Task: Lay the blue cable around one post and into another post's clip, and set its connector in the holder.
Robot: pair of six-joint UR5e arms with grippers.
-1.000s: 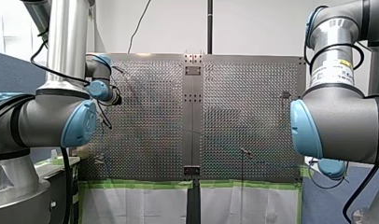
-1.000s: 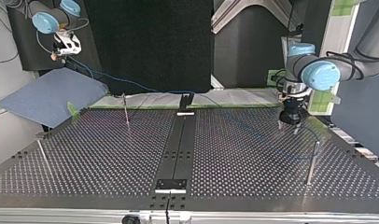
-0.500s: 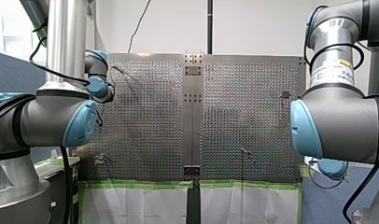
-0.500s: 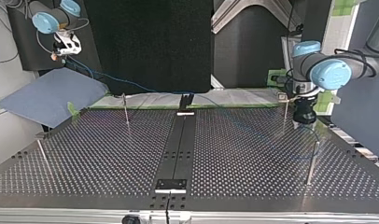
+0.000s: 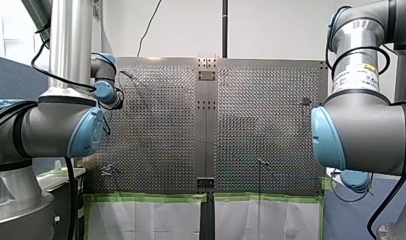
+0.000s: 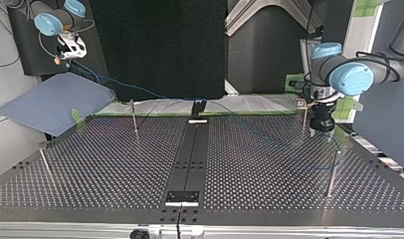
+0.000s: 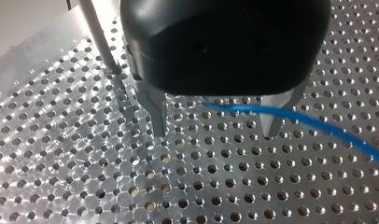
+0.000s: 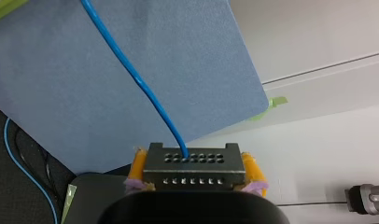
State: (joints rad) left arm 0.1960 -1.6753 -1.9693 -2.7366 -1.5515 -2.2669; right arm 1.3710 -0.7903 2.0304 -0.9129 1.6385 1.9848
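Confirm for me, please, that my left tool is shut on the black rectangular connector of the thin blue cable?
The arm is wrong: it is my right tool that is shut on the black rectangular connector of the thin blue cable, as the right wrist view shows.

table (image 7: pixel 61 177): perforated shiny metal | cable (image 7: pixel 239 109): glossy blue plastic | post (image 7: pixel 98 32): smooth metal

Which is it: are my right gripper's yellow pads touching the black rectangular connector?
Touching. Right wrist view: the yellow pads press both ends of the black rectangular connector.
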